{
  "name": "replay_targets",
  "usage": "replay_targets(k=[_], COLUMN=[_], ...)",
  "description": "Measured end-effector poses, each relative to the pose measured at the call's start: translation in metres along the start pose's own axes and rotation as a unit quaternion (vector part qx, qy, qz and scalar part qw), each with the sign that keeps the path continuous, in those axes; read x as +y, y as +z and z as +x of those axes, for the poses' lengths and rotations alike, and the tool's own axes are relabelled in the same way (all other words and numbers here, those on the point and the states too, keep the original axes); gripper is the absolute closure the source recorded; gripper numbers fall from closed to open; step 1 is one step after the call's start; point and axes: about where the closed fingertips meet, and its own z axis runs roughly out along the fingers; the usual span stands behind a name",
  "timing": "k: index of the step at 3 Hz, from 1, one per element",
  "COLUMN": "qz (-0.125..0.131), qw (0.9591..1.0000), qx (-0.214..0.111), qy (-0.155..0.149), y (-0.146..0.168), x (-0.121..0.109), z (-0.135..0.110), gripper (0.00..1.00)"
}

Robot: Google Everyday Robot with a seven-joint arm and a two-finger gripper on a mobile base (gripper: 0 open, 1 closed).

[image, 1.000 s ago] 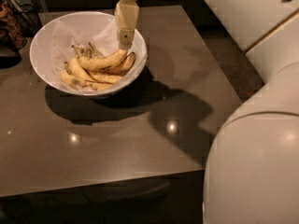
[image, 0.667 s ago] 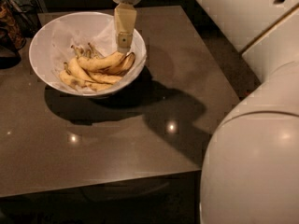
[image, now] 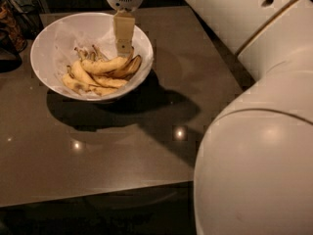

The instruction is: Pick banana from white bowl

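The white bowl [image: 51, 48] stands on the dark table at the far left, lined with crinkled white paper. Several bananas lie in it. The banana [image: 103, 65], the longest and plumpest, lies across the top of the pile, with its stem end towards the bowl's left side. A shorter banana with a dark brown edge [image: 131, 67] lies beside it. My gripper [image: 123, 49] hangs tilted from its white wrist over the bowl's right half, its tip just above the right end of the banana. It holds nothing that I can see.
The dark brown table [image: 146, 146] has its front edge near the bottom and its right edge behind my arm. My big white arm [image: 254, 146] fills the right side. Dark clutter [image: 12, 23] stands at the far left edge.
My gripper has shifted slightly left and a little lower over the bowl, closer to the banana. The bowl and bananas have not moved.
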Motion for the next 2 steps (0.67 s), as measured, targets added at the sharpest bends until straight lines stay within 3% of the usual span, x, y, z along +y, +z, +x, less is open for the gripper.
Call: replay_targets(k=[1,2], qz=[-0.009,-0.028], qw=[0.9999,0.9994], qx=[0.008,0.013], qy=[-0.010,-0.018], y=[0.013,0.033], x=[-0.003,0.000], z=[-0.005,-0.008], gripper=[0.13,0.21])
